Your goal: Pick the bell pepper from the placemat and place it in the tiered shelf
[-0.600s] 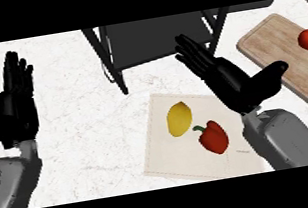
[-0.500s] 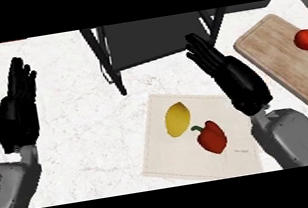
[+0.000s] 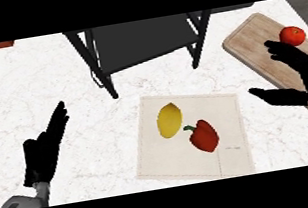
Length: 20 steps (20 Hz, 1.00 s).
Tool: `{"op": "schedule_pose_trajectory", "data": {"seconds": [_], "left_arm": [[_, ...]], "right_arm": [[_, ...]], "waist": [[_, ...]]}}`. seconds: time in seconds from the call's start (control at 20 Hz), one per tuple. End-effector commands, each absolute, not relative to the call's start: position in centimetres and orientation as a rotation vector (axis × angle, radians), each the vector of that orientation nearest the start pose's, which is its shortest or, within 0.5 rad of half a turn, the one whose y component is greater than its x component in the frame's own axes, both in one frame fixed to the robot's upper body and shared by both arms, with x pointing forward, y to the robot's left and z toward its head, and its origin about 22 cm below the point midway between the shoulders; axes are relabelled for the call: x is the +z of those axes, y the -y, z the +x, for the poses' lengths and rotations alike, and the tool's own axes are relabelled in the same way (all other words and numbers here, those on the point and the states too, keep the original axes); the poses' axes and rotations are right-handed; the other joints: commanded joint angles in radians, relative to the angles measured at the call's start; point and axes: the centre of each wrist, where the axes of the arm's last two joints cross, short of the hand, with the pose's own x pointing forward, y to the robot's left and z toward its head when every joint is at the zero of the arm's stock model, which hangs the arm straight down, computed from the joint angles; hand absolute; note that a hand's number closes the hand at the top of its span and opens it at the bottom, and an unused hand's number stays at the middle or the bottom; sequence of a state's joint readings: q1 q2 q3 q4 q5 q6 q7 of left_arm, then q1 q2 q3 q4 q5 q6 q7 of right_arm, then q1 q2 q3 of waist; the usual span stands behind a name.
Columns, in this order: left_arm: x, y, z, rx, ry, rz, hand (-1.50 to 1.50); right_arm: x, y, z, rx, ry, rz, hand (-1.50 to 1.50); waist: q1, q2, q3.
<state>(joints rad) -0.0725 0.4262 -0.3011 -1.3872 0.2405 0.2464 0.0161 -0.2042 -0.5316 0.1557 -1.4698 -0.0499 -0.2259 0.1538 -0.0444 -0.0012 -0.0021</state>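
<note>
- I'm looking steeply down at what I take for a home kitchen: the work surface is a white marble-patterned counter (image 3: 48, 77) with faint reddish veins.
- A wooden cutting board (image 3: 252, 42) lies at the right, with a red tomato (image 3: 293, 35) on it.
- A pale cloth placemat (image 3: 222, 115) sits in the middle, carrying a yellow lemon (image 3: 169, 120) and a red bell pepper (image 3: 204, 135), so I see food out as for cooking.
- A black tiered shelf (image 3: 143, 39) stands on the counter at the far side, the sort of rack I know from kitchens.
</note>
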Motion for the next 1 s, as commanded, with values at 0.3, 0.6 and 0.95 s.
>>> {"op": "schedule_pose_trajectory", "data": {"seconds": [0.3,0.6,0.95], "left_arm": [[-1.9,-28.8,24.2,-0.274,1.312,0.133,0.0],[-3.4,-26.5,24.0,-0.27,1.327,0.144,0.0],[-2.4,-26.1,24.5,-0.324,1.322,0.107,0.0]], "right_arm": [[6.5,26.6,24.3,0.465,1.615,-0.231,-1.5],[12.7,24.9,23.6,0.775,1.367,-0.289,-1.5],[15.4,22.8,24.2,1.097,1.094,-0.865,-1.5]], "waist": [[0.039,-0.002,0.001],[0.043,-0.003,-0.002],[0.084,-0.004,-0.006]]}}
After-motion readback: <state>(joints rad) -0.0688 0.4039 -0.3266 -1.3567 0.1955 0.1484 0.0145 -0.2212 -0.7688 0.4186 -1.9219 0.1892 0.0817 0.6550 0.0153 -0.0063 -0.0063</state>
